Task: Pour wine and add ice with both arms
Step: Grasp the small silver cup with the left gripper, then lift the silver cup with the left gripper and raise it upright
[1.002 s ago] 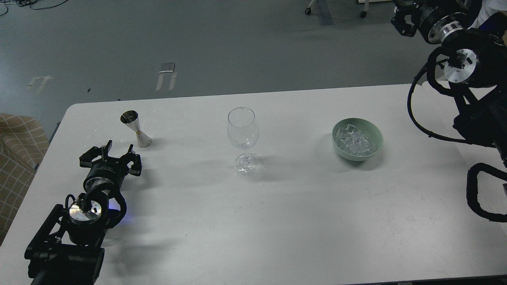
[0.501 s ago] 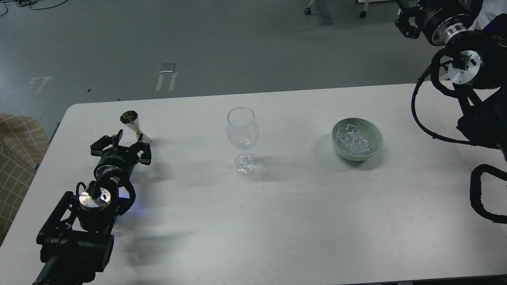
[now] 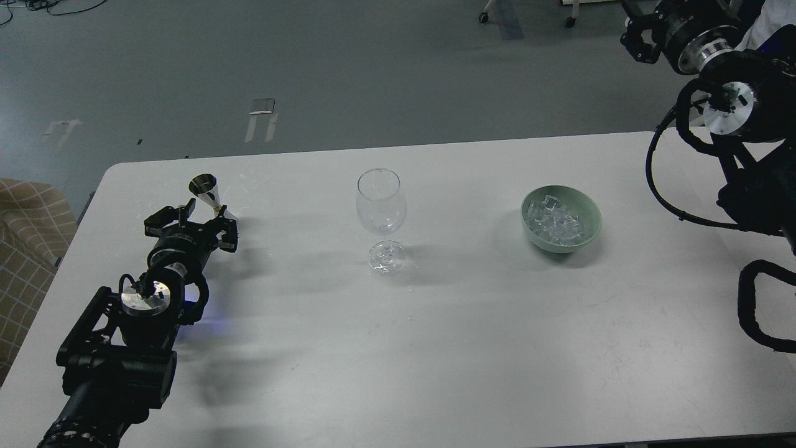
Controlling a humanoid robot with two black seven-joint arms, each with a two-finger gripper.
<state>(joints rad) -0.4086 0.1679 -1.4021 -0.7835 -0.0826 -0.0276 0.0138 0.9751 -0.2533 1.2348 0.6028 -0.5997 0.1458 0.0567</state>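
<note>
A steel jigger (image 3: 206, 194) stands at the back left of the white table (image 3: 435, 348). My left gripper (image 3: 191, 219) is open, low over the table, right in front of the jigger with its fingers reaching around the jigger's lower half, which is partly hidden. An empty wine glass (image 3: 380, 206) stands upright in the middle. A green bowl (image 3: 587, 231) holding ice cubes (image 3: 555, 223) sits to its right. My right gripper (image 3: 637, 34) is high at the top right, off the table and cut by the frame edge; its fingers cannot be told apart.
A checked fabric seat (image 3: 28, 230) stands beside the table's left edge. My right arm's cables (image 3: 659, 186) hang over the table's right end. Grey floor lies beyond the far edge, with chair casters (image 3: 484, 17) at the top.
My left gripper has moved forward and a little right, up to the jigger. My right arm has barely moved.
</note>
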